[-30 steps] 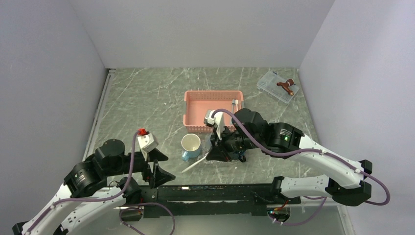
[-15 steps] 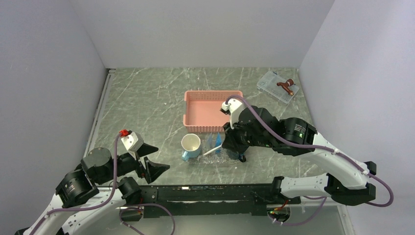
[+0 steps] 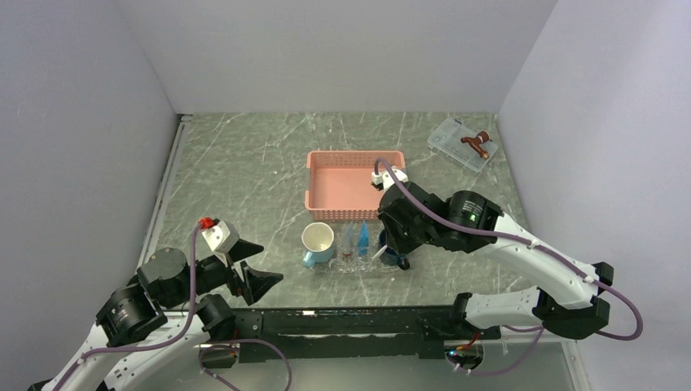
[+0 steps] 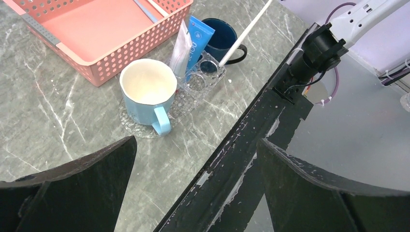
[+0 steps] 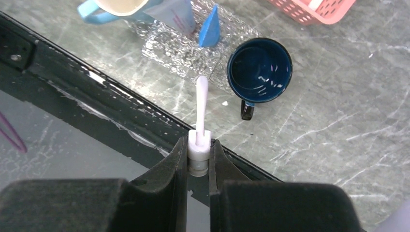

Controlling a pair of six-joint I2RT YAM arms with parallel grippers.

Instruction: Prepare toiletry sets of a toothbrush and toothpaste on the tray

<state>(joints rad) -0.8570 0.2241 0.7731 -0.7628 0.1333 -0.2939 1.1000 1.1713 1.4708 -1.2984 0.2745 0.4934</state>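
Beside knobbly clear tray (image 5: 167, 48): my right gripper (image 5: 198, 145) clamps slim white toothbrush (image 5: 201, 104), since swung rightward toward glossy navy mug (image 5: 259, 70); my left gripper (image 4: 196, 141) gapes.

tray (image 4: 189, 98): clear, textured, oblong, flat on the table just near of the pink basket (image 4: 140, 50), long axis left-right.

toothpaste: two tubes on the tray's middle, standing on end, side by side with a small gap. Right one is bright blue (image 4: 200, 36), left one pale and whitish (image 4: 181, 46). Both lean toward the basket.

toothbrush (image 5: 201, 102): white, slim, pinched at one end by the right gripper (image 5: 198, 145), shaft tilted. Free end hangs by the tray's right end; can't tell if it touches. Can't make out bristles.

A second slim pale stick (image 4: 145, 10) lies flat in the basket by its right wall, head out of view.
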